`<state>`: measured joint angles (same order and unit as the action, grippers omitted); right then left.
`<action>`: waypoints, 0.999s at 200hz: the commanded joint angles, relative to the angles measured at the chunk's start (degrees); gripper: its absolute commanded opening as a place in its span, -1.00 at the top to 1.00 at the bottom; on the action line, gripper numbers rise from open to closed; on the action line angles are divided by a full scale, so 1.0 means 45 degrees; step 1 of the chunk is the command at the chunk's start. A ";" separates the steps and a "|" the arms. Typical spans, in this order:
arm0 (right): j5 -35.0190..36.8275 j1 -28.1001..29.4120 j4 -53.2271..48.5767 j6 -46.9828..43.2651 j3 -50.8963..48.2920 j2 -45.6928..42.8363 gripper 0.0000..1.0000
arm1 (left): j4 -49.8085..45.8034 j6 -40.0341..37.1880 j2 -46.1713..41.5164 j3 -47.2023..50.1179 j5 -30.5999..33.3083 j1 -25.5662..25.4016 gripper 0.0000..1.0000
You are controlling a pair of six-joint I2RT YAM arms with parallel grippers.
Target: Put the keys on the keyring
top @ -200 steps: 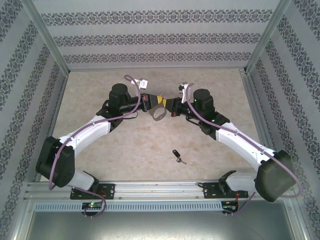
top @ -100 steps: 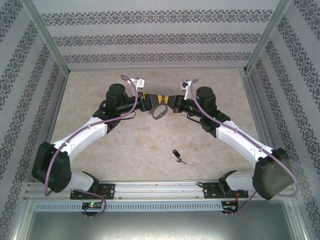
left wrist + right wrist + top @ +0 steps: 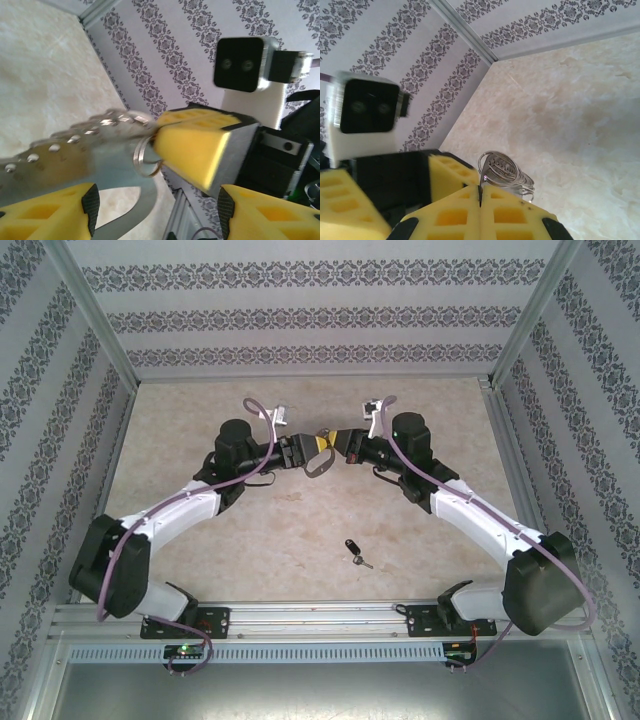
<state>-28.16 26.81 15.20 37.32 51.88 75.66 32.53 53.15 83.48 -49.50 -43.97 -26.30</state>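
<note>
The patterned walls (image 3: 320, 315) are seen along the top and both sides of the overhead frame, and the pale marbled table (image 3: 260, 540) is enclosed by them. The left arm (image 3: 170, 515) is bent up from the lower left of that frame and the right arm (image 3: 480, 525) from the lower right. Their ends are brought nose to nose at the upper centre, raised above the table.

In the left wrist view, the left gripper (image 3: 157, 210) is shown with its jaws set well apart, one yellow finger at the lower left corner and the other at the lower right. Nothing is clamped between them. In the right wrist view, the right gripper (image 3: 480, 200) is shown with its yellow fingers pressed together at the bottom centre. It is clamped on one end of the keyring (image 3: 318, 462).

The keyring is held off the table between the two grippers at the upper centre of the overhead frame. Its grey loop is extended across the gap between the left fingers. Whether either left finger is touched by it cannot be told. A small split ring (image 3: 145, 157) is seen against the right fingertip.

The key (image 3: 354, 551) is laid flat on the table at the lower centre of the overhead frame, well apart from both grippers.
</note>
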 commanded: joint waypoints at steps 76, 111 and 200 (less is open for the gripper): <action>-0.0458 -0.0078 0.0701 0.0107 -0.0110 -0.0267 1.00 | 0.4567 0.2947 0.1580 -0.0569 -0.0313 -0.0327 -0.23; -0.0324 -0.0083 0.0684 0.0027 -0.0161 -0.0269 1.00 | 0.4483 0.3014 0.1469 -0.0745 -0.0177 -0.0424 -0.12; -0.0392 -0.0020 0.0699 -0.0007 -0.0281 -0.0291 1.00 | 0.4847 0.3155 0.1426 -0.0799 0.0103 -0.0551 0.27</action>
<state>-28.36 26.02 16.67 37.39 51.46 75.57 48.80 67.02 90.72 -51.24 -43.68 -27.77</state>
